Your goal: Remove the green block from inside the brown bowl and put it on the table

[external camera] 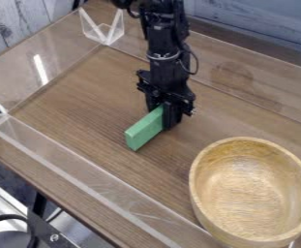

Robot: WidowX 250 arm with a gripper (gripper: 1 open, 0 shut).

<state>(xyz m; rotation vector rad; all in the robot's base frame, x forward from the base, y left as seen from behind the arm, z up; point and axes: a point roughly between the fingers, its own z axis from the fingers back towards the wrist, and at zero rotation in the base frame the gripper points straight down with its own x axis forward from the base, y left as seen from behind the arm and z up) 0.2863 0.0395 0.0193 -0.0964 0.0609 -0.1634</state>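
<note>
The brown bowl (253, 189) is sitting on the table (75, 107) with nothing showing inside it. The green block (146, 128) is lying on the table, away from the bowl. The gripper (172, 117) is pointing straight down and squeezing the far end of the block.

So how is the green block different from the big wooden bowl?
The flat, solid green rectangular block is long with straight edges, while the light-tan wooden bowl is round and hollow. The block is much smaller than the bowl. The robot's fingers are shut on the block's far end; nothing touches the bowl, which is empty. Both sit on the brown wood-grain table.
</note>
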